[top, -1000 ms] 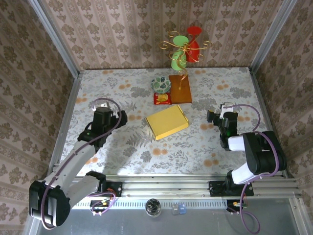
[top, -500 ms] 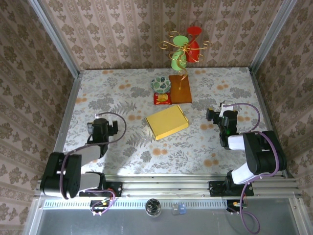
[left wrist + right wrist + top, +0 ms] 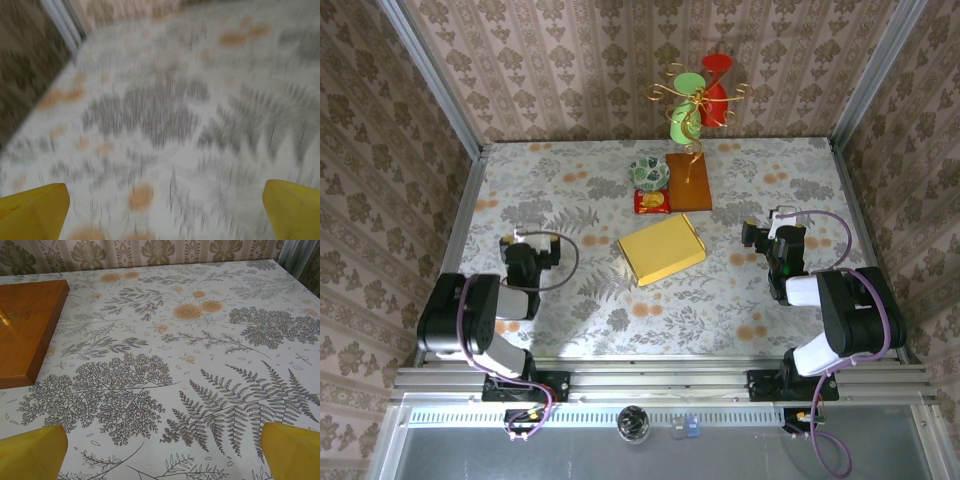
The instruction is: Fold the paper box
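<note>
Overhead and wrist views of a flower-patterned counter (image 3: 750, 300) enclosed by wallpapered walls. At far left, the left arm (image 3: 470, 320) is folded close to its base, its wrist pointing toward the far side of the counter. In the left wrist view, which is blurred, the yellow left fingers (image 3: 32, 212) stand spread at the two lower corners of the frame, released, with bare counter between them. The paper box (image 3: 662, 250), a shallow yellow rectangle, lies flat at the middle of the counter, turned at an angle to its edges, between the two arms and well apart from both. Behind the box, toward the far wall, sit a small red packet (image 3: 651, 202), a green-patterned bowl (image 3: 648, 172) just beyond it, and an orange-brown board (image 3: 688, 181) beside both on the right; a gold wire ornament (image 3: 695, 100) with green and red discs rises from the board. At right, the right arm (image 3: 845, 320) is likewise drawn back near its base. In the right wrist view, the yellow right fingers (image 3: 292, 450) are spread wide and released over bare counter, with a corner of the board at upper left.
</note>
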`<action>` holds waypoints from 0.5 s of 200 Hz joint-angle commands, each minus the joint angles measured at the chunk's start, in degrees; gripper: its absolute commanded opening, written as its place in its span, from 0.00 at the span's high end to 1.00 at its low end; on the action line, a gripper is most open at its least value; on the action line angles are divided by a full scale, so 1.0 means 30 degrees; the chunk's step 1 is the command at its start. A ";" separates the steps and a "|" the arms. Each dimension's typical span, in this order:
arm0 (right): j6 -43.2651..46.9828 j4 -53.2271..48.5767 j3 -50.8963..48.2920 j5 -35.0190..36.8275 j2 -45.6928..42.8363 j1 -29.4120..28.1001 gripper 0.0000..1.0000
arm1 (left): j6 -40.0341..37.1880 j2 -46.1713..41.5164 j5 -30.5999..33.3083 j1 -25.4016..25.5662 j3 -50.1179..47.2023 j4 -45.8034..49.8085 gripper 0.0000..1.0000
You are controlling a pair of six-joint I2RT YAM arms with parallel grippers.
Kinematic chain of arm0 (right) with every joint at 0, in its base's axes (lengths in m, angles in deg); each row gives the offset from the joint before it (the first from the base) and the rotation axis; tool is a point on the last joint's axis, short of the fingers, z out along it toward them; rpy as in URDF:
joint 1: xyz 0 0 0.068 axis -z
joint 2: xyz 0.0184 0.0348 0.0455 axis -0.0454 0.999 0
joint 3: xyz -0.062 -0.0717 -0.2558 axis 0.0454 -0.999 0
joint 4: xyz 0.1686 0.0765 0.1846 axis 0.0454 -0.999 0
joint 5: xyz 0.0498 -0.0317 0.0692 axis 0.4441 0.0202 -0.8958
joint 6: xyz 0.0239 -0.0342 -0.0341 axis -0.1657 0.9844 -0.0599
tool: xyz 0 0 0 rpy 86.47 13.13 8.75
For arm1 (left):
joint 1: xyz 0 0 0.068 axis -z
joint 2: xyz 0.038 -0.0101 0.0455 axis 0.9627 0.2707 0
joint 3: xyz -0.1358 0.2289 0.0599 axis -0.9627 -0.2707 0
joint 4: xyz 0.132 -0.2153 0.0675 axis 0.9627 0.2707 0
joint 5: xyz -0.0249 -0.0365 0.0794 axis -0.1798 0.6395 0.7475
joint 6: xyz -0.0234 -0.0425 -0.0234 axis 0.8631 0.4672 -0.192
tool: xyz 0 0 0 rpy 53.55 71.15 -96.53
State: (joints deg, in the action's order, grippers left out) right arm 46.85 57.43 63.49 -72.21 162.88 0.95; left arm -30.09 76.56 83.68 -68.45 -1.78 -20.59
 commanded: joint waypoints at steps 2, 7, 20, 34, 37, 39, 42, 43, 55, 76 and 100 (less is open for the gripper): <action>0.0041 0.0026 0.0451 0.0491 0.0125 -0.0094 0.00 | -0.0784 0.0491 -0.1042 -0.0024 -0.0302 -0.4585 0.00; 0.0063 0.0027 0.0451 0.0490 0.0147 -0.0095 0.00 | -0.0928 0.0523 -0.0718 0.0198 -0.0317 -0.4678 0.00; 0.0041 0.0020 0.0451 0.0490 0.0136 -0.0094 0.00 | -0.1056 0.0473 -0.0734 0.0405 -0.0449 -0.4678 0.00; 0.0041 -0.0002 0.0451 0.0490 0.0128 -0.0097 0.00 | -0.1163 0.0558 -0.0621 0.0439 -0.0203 -0.4557 0.00; 0.0041 -0.0002 0.0451 0.0490 0.0136 -0.0095 0.00 | -0.1189 0.0599 -0.0523 0.0426 -0.0113 -0.4478 0.00; 0.0041 -0.0002 0.0451 0.0490 0.0139 -0.0102 0.00 | -0.1164 0.0599 -0.0458 0.0410 -0.0032 -0.4364 0.00; 0.0041 -0.0002 0.0451 0.0490 0.0142 -0.0099 0.00 | -0.1094 0.0582 -0.0353 0.0397 0.0084 -0.4168 0.00; 0.0041 -0.0002 0.0451 0.0490 0.0146 -0.0097 0.00 | -0.1066 0.0566 -0.0326 0.0381 0.0132 -0.4062 0.00; 0.0048 -0.0002 0.0466 0.0490 0.0136 -0.0094 0.00 | -0.0405 0.0152 -0.0457 -0.0140 0.0852 -0.2171 0.00; 0.0041 -0.0060 0.0478 0.0516 0.0150 -0.0109 0.00 | 0.1669 -0.0311 -0.1324 -0.1916 0.2528 0.1839 0.00; 0.0056 -0.0069 0.0524 0.0548 0.0150 -0.0140 0.00 | 0.1461 -0.0195 -0.1267 -0.1775 0.2395 0.1328 0.00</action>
State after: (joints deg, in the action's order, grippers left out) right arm 46.87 57.27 63.51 -72.19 162.88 0.95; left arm -28.54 77.28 81.49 -73.63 4.93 -20.92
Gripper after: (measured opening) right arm 0.999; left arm 0.999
